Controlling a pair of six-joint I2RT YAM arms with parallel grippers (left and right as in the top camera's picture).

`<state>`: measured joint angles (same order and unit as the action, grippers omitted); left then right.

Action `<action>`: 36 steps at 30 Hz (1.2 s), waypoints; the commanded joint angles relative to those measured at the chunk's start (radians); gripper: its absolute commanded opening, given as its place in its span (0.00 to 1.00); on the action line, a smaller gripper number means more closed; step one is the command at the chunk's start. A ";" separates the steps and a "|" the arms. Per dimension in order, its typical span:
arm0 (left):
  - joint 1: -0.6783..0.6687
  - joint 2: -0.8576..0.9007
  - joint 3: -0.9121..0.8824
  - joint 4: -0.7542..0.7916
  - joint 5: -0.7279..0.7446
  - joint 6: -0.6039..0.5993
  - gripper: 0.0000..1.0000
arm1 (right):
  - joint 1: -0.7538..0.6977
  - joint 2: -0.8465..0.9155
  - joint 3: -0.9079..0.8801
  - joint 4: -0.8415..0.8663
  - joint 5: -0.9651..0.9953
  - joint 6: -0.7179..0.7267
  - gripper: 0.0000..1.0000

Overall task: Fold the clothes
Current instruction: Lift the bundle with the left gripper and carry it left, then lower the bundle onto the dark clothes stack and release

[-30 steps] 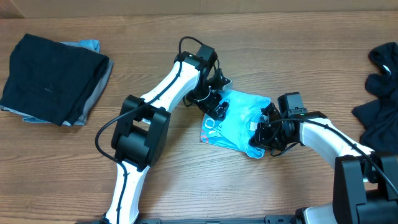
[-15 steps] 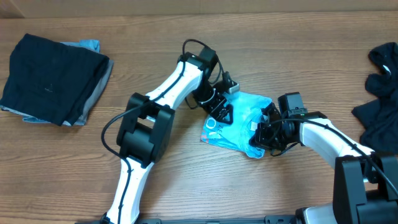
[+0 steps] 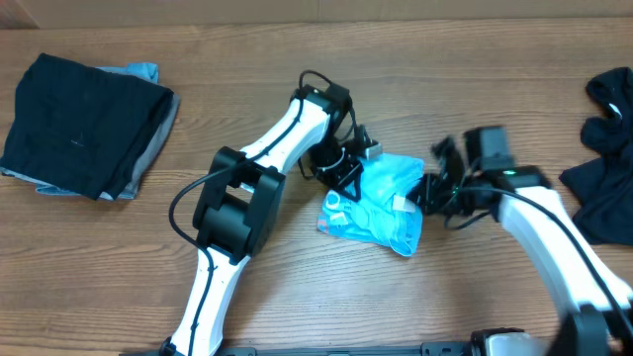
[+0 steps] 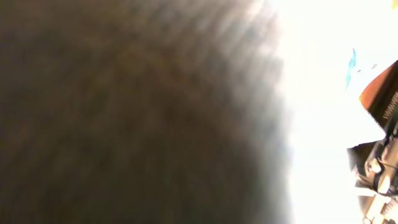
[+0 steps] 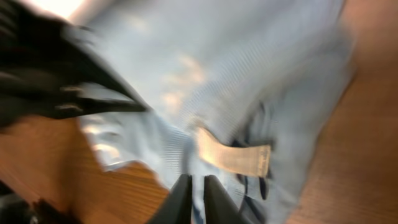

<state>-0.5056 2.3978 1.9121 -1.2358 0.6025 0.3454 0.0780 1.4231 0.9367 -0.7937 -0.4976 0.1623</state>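
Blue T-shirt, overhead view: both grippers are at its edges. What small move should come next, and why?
Probably draw the right gripper slightly outward, away from the left gripper. The sky-blue T-shirt lies bunched between them, and the right fingers are rising, close together, well above the fabric.

Nothing is showing clearly enough to be read. The sky-blue T-shirt (image 3: 381,213) is carrying white printed marks (image 3: 337,201) near its left edge in the overhead view, but they are appearing too small. In the right wrist view a pale tag (image 5: 233,158) is lying on the shirt, too blurred for letters. In the left wrist view small lettering (image 4: 390,104) on a dark part at the right edge is also staying unreadable.
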 commanded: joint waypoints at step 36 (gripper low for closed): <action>0.967 -0.069 0.856 -0.274 -0.201 -0.624 0.04 | -0.148 -0.243 0.147 -0.226 0.052 -0.009 1.00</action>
<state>0.4168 2.3714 2.8124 -1.5154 0.3458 -0.2356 -0.0654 1.1793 1.0752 -1.0218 -0.4515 0.1562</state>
